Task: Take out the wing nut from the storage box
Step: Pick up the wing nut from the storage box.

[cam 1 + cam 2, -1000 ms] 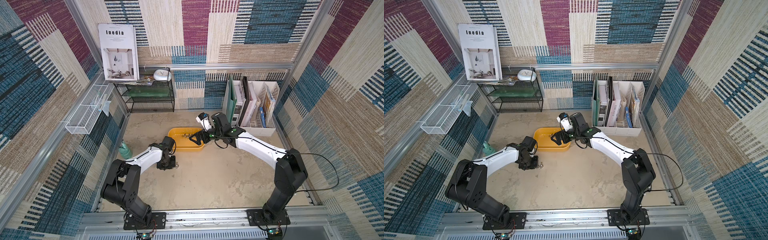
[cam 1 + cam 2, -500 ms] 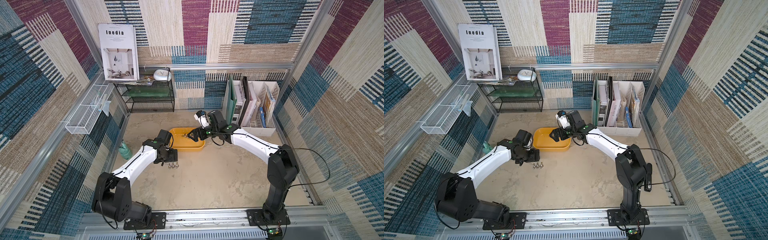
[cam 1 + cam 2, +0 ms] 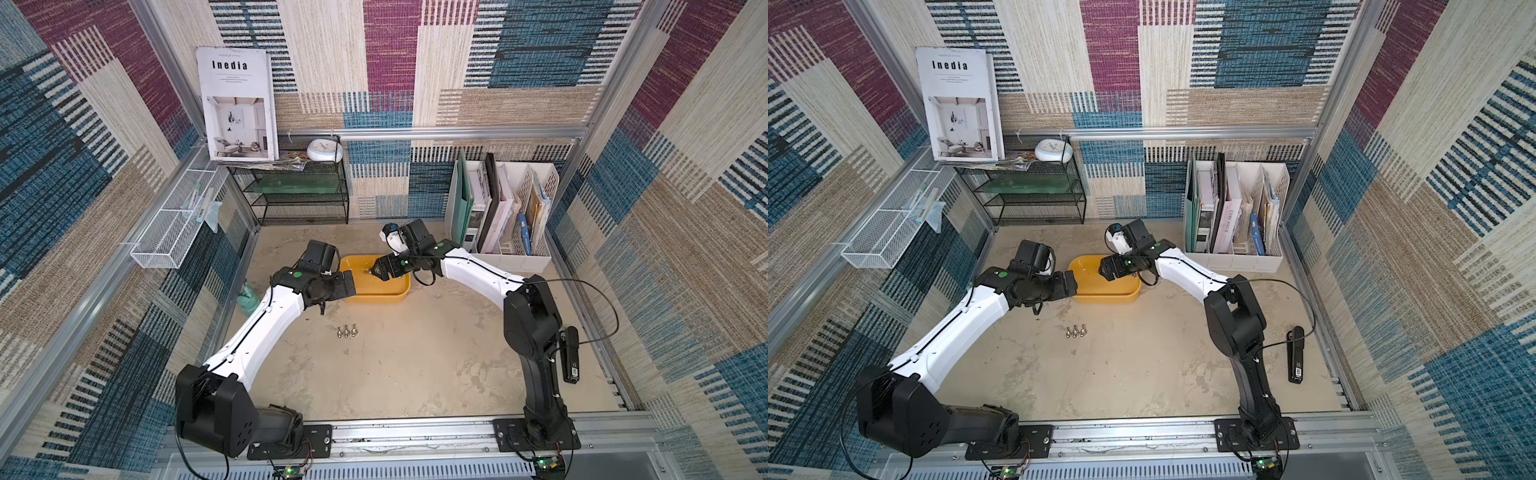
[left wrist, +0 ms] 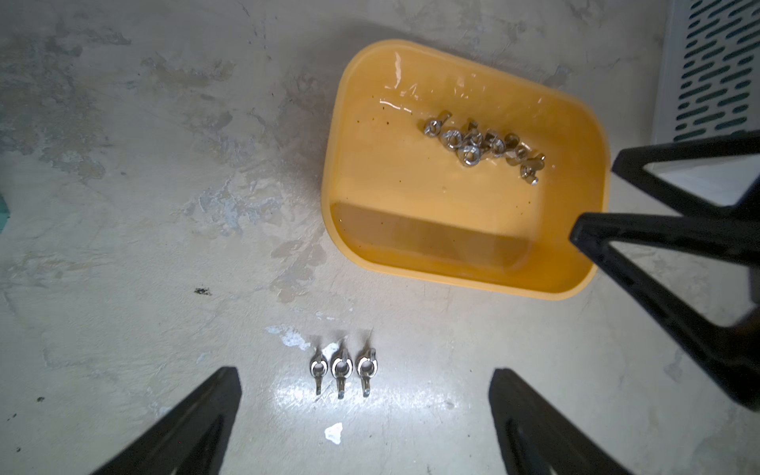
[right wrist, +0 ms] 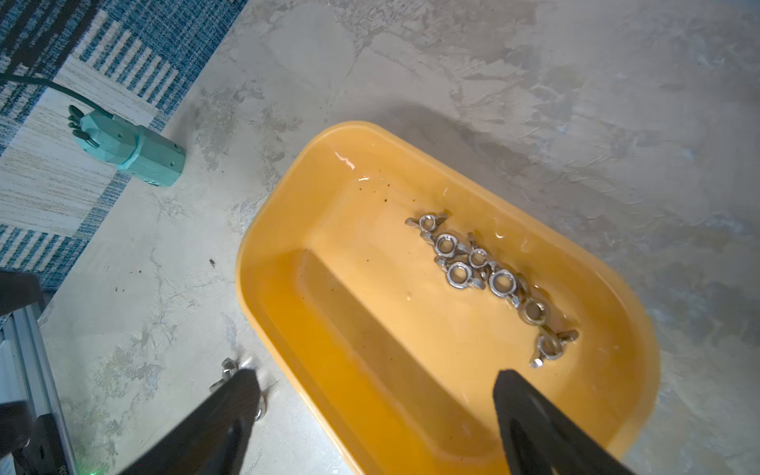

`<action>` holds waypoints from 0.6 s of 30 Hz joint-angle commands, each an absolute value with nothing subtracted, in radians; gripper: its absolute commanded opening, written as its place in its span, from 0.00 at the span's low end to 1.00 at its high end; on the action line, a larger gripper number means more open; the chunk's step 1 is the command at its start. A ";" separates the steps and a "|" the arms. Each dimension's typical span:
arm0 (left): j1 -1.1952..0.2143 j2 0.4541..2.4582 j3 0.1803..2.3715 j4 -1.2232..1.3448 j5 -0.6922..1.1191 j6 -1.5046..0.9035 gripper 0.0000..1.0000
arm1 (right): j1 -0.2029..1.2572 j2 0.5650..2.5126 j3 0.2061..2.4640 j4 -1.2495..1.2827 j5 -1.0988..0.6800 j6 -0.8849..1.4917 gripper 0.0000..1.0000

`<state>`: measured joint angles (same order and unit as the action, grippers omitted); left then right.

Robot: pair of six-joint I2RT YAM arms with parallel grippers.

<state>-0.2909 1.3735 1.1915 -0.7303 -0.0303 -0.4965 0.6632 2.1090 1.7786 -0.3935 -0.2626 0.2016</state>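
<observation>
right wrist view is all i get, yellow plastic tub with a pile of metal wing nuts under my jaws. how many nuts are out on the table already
observer: Three small silver wing nuts lie in a neat row on the beige tabletop, apart from the shallow yellow plastic tub.
operator: is the left gripper holding one
observer: No. The left gripper is open and empty, at the tub's end on the left arm's side.
operator: anything past the tub i could bump
observer: A white slotted file organizer stands beyond the tub, toward the right arm's side, by the back wall.
</observation>
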 commanded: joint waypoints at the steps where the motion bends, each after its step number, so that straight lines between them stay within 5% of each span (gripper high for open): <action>1: -0.289 1.355 1.194 -0.710 -0.035 -0.500 0.99 | 0.663 2.147 1.812 -0.437 -0.265 0.169 0.83; 4: -0.288 1.335 1.168 -0.664 0.026 -0.418 0.99 | 0.664 2.192 1.841 -0.445 -0.272 0.146 0.73; 18: -0.285 1.305 1.176 -0.678 0.126 -0.391 0.99 | 0.640 2.347 1.977 -0.489 -0.243 0.104 0.75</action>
